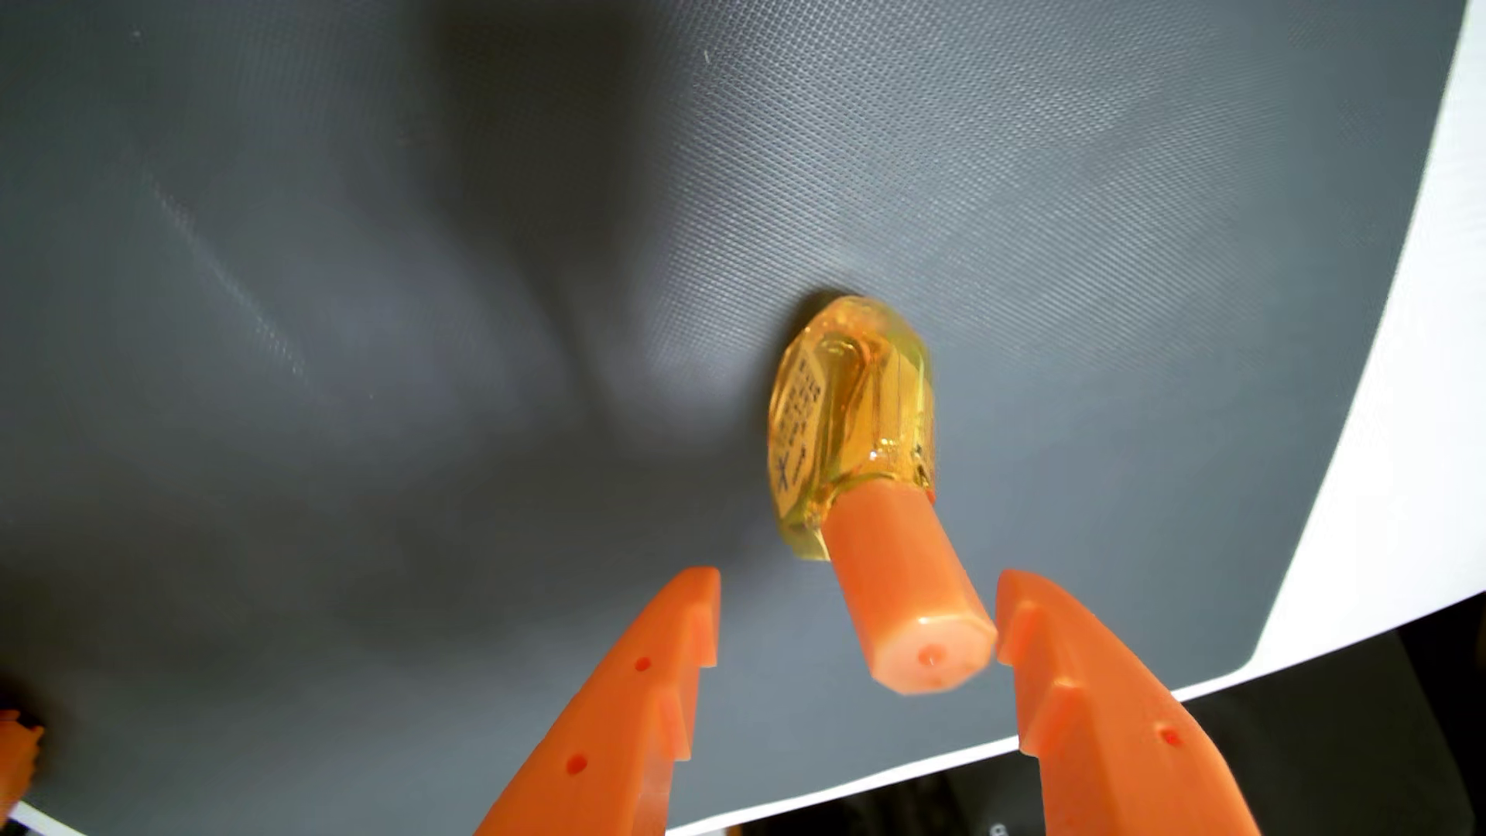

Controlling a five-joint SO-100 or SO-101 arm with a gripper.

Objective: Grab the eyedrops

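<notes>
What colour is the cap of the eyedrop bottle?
Orange, seen best in the wrist view: the cap on the yellow eyedrop bottle.

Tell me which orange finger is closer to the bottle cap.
The right finger in the wrist view: it nearly touches the cap, while the left finger stands clearly apart.

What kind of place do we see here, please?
Probably a desk or hobby bench: a grey textured mat on a white tabletop, with an orange end effector open around a yellow eyedrop bottle.
</notes>
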